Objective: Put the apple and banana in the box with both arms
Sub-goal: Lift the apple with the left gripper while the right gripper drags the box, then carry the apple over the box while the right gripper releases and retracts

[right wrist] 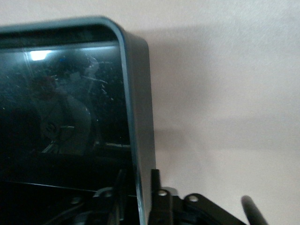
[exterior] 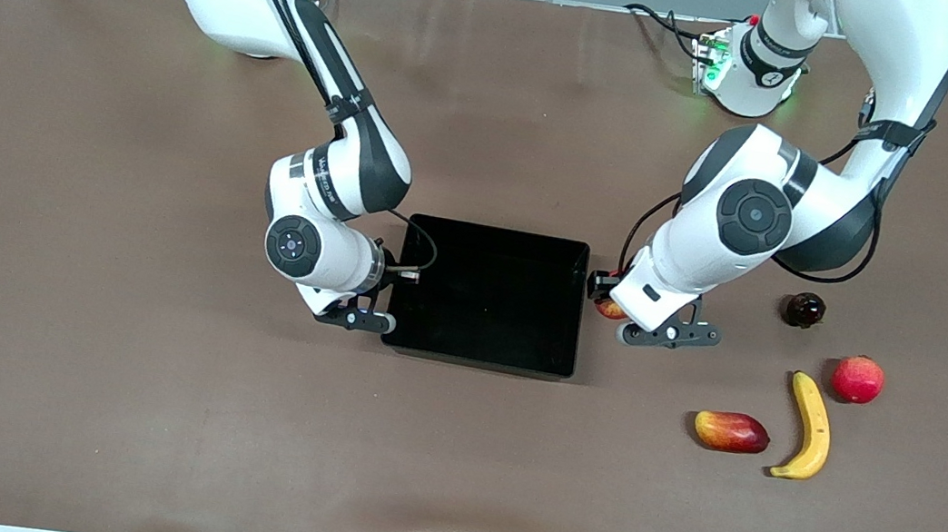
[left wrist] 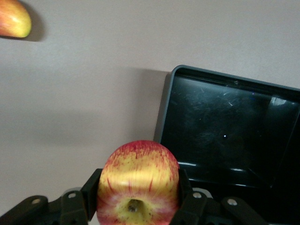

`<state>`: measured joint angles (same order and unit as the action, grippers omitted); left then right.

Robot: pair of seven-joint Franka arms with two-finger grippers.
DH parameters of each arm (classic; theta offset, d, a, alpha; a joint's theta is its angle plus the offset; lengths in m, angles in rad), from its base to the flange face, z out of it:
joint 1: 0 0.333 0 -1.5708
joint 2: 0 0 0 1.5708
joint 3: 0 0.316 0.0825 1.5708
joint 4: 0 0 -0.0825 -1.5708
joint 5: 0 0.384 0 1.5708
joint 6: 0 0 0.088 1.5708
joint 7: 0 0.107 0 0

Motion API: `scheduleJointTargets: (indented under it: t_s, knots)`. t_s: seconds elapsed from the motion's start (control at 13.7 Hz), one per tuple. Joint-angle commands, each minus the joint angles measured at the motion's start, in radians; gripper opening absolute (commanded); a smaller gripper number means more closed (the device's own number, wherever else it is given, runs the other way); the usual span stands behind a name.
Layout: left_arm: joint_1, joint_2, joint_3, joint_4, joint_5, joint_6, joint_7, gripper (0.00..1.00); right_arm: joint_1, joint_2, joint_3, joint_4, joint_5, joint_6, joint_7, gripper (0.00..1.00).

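Apple (left wrist: 138,183), mostly arm-hidden from the front, pinched between left gripper (left wrist: 138,206) fingers beside black box (exterior: 574,316); right gripper (right wrist: 136,197) fingers straddle its wall, tips cut off.

apple (exterior: 610,308) mostly hidden under left arm wrist in front view; left gripper (left wrist: 136,206) fingertips cut off at 6 o'clock edge; right gripper (right wrist: 136,197) likewise cut off

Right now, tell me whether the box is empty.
Empty: the box shows only bare black floor. The apple sits in the left gripper beside it, not inside.
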<state>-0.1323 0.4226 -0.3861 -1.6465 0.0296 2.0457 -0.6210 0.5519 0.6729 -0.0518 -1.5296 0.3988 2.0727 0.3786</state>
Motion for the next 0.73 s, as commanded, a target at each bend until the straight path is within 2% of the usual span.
scheduleJointTargets:
  t_s: [0.0,0.15,0.29,0.44,0.66]
  knots:
    - [-0.032,0.048,0.004,0.034,0.018,0.034,-0.034,0.0,-0.016,-0.044,-0.019,0.014,0.017,-0.032,0.011,1.0]
    - [-0.043,0.073,0.006,0.033,0.027,0.057,-0.037,0.0,-0.055,-0.097,-0.048,0.058,0.006,-0.144,0.008,1.0]
    - [-0.052,0.097,0.003,0.034,0.084,0.079,-0.06,0.0,-0.073,-0.108,-0.095,0.158,-0.046,-0.25,0.003,1.0]
    - [-0.07,0.126,0.003,0.045,0.095,0.082,-0.088,0.0,-0.089,-0.108,-0.152,0.244,-0.06,-0.348,-0.003,1.0]
    - [-0.092,0.172,0.006,0.062,0.104,0.109,-0.088,0.0,-0.148,-0.11,-0.175,0.34,-0.063,-0.463,-0.055,1.0]
